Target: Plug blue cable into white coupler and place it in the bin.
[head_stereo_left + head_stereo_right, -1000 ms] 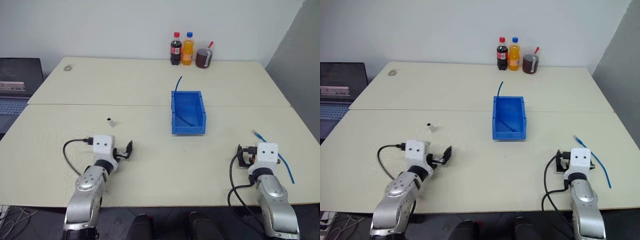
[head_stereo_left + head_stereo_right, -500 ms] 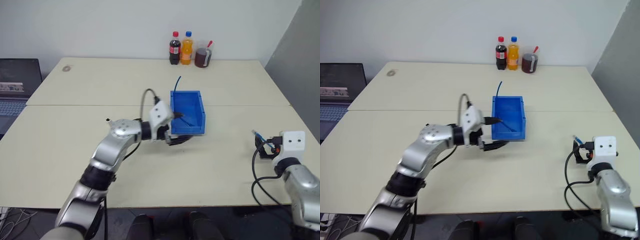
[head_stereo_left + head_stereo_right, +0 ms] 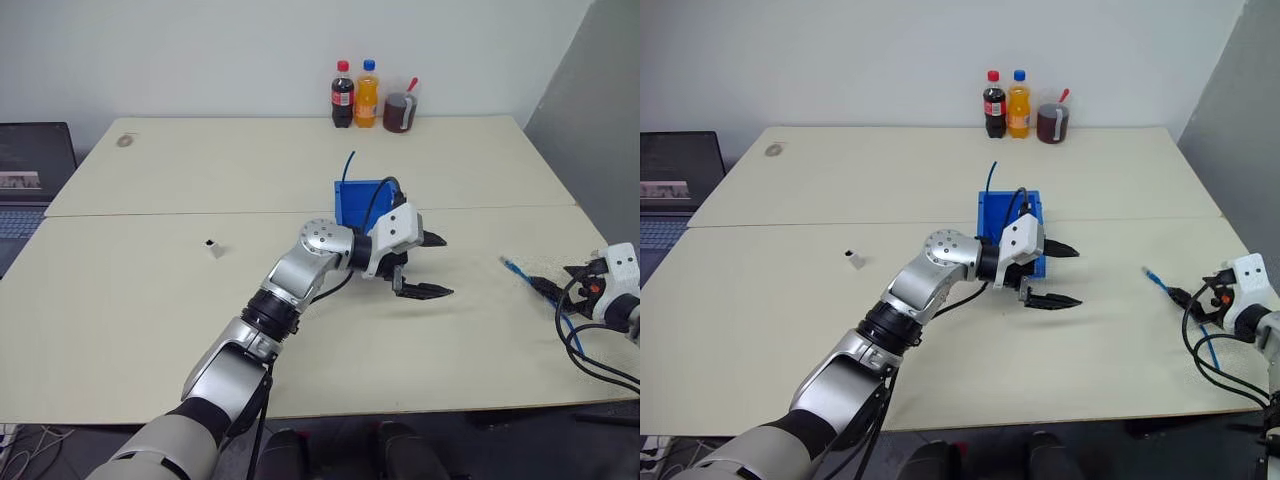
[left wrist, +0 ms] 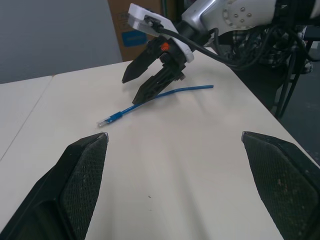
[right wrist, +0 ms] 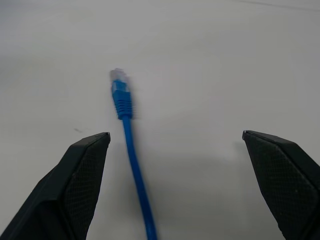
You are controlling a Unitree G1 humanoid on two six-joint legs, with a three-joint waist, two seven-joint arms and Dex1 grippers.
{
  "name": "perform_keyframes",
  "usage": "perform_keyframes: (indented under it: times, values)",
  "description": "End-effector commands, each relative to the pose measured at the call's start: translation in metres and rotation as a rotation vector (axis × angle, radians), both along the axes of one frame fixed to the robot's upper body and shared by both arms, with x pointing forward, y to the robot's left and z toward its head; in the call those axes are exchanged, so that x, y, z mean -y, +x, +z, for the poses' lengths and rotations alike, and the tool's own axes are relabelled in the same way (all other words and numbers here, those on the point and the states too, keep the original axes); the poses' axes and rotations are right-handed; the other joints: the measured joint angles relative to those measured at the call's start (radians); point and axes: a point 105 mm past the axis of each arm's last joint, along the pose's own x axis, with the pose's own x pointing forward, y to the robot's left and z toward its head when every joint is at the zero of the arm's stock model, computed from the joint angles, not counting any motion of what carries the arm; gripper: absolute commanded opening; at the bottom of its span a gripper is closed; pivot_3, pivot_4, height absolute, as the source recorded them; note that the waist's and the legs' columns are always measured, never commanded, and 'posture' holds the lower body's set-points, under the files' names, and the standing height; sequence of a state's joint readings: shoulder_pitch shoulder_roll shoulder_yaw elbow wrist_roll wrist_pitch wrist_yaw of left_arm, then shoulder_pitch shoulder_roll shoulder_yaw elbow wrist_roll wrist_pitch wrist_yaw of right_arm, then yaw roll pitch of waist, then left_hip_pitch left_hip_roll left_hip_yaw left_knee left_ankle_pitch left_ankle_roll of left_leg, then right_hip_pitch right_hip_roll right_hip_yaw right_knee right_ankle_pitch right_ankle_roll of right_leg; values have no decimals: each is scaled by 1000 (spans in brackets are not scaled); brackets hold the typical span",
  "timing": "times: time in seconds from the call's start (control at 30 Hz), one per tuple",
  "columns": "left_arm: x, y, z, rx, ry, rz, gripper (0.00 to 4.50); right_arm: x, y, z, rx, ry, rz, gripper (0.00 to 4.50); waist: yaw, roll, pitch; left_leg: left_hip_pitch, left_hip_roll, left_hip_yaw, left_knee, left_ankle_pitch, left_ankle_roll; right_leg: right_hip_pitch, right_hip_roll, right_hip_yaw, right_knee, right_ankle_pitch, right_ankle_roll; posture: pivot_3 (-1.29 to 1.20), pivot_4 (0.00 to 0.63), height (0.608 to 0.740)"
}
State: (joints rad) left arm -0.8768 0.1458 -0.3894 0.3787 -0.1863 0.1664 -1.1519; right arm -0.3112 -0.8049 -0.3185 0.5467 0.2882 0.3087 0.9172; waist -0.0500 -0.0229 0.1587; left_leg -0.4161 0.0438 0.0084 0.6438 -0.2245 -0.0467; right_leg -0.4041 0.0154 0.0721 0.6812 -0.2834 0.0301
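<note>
Task status, nothing done: blue cable (image 5: pixel 131 165) lies unplugged before my wide, empty right gripper (image 3: pixel 1200 298), white coupler (image 3: pixel 211 245) untouched, bin (image 3: pixel 352 196) waiting, left gripper (image 3: pixel 428 265) wide, empty.

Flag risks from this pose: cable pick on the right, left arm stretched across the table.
1. The blue cable lies near the table's right edge; a nudge from the open right gripper might push it off.
2. The left gripper, open, hangs right beside the bin; its arm could knock the bin or the second cable in it.
3. The white coupler sits far to the left, away from both grippers, so mating needs a long reach back.
</note>
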Motion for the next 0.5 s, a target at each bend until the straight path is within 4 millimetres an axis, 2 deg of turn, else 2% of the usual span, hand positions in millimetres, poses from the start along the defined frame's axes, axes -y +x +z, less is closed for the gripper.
perform_keyframes:
  times: [0.03, 0.13, 0.37, 0.5]
  values:
    - [2, -1, 8, 49, -11, -6, 4500, -9, -4, 3, -57, 17, 114, 4494, 0, 0, 0, 0, 0, 0, 0, 0, 0, 0, 0, 0, 0, 0, 0, 0, 150, 740]
    - [4, 2, 14, 42, -47, 25, 4500, -11, -10, -15, -122, -52, 160, 4494, 1, 0, 0, 0, 0, 0, 1, 0, 0, 0, -1, 0, 0, 0, 0, 0, 150, 740]
    - [8, -1, 19, 35, -81, 37, 4500, 13, 2, -22, -109, -86, 17, 4494, 0, 0, 0, 1, 0, 1, 2, 0, 0, 1, -1, 0, 0, 1, 2, 0, 150, 740]
    - [8, -2, 19, 32, -79, 41, 4500, 15, 4, -24, -120, -34, 7, 4494, 1, -1, 0, 2, 0, 1, 2, 0, 0, 4, -1, 0, -1, 1, 2, 0, 150, 740]
